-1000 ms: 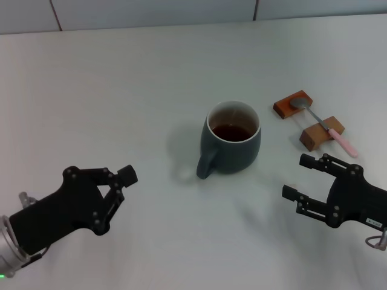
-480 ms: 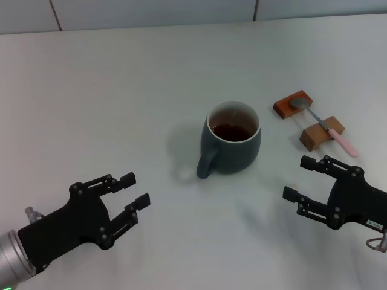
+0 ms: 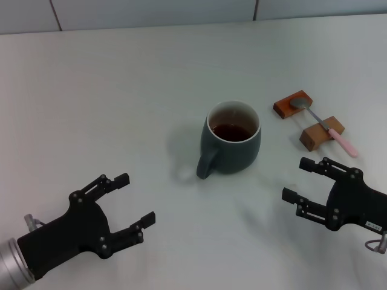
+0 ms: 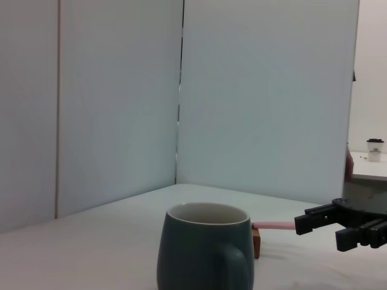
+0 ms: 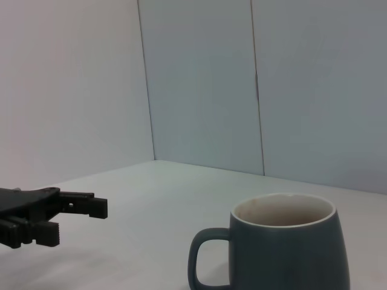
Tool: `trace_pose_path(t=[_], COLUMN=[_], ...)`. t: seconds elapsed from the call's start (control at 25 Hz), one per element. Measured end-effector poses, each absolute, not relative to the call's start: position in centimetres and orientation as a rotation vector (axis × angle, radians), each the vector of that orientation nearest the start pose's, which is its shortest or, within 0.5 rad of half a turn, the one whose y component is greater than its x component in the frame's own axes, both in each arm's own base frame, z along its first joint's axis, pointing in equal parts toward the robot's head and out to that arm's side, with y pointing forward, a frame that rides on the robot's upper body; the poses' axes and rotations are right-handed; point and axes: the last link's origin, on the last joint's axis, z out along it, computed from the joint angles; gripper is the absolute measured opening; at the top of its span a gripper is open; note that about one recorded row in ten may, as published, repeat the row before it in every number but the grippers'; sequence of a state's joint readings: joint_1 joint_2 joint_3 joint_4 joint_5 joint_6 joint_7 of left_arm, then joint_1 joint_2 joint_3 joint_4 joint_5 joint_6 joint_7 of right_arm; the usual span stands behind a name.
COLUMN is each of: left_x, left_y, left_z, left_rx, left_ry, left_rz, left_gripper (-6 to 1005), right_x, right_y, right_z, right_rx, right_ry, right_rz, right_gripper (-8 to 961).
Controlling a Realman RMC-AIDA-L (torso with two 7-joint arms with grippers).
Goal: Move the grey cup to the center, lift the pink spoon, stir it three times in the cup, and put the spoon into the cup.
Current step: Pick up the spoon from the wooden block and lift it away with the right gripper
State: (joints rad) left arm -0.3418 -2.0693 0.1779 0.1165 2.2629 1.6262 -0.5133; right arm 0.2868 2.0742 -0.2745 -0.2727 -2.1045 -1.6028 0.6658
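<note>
My left gripper (image 3: 133,199) has swung round and spread its fingers wide over the last second; it now sits low on my left, well apart from the cup (image 3: 230,145). I read that as an empty hand opening, the cup still standing at the center (image 3: 181,199). The right gripper (image 3: 302,180) hangs open near the spoon (image 3: 326,127), holding nothing. The spoon lies across two wooden blocks (image 3: 308,119) to the cup's right, long axis diagonal, bowl pointing away from me, pink handle toward my right gripper. The cup's handle points at my left side.
</note>
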Motion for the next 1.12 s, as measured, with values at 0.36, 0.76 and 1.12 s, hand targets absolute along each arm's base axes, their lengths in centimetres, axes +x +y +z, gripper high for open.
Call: trace_pose_path(t=[0.36, 0.76, 1.12], left_x=[-31.5, -31.5, -31.4], left_y=[21.5, 21.5, 21.9], left_z=[-5.9, -5.8, -5.6], left_rx=[-2.509, -2.505, -2.485], left_ry=[-0.335, -0.306, -0.31], left_rz=[-0.908, -0.904, -0.915], left_gripper=[859, 859, 859], right_x=[34.4, 33.7, 35.7], right_y=[21.9, 19.3, 17.0], right_z=[-3.1, 1.1, 2.9], right_rx=[-2.414, -2.085, -1.557], right_ry=[0.49, 0.916, 1.8], right_rz=[0.798, 1.319, 1.727], right_gripper=[734, 733, 735])
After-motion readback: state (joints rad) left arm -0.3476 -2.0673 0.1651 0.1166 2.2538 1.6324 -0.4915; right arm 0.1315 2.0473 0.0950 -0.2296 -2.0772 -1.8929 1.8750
